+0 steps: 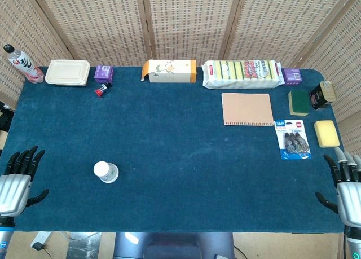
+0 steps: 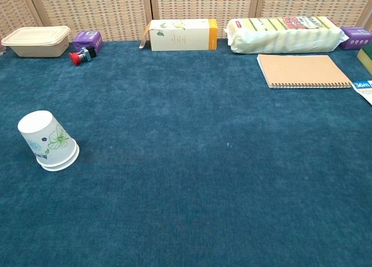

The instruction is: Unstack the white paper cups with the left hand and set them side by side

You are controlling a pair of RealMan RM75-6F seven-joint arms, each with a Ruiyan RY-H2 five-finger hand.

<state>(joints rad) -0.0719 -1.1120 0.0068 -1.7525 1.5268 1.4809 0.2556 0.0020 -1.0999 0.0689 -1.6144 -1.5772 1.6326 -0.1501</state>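
Stacked white paper cups (image 2: pixel 48 141) upside down, floral print only in chest view.

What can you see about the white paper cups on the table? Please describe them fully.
The white paper cups stand upside down, still nested as one stack, on the blue cloth in the robot's front left area. A second rim shows at the bottom. Green and blue flower prints decorate the side. Nothing touches the stack but the cloth; the left hand hovers open above the table edge, apart.
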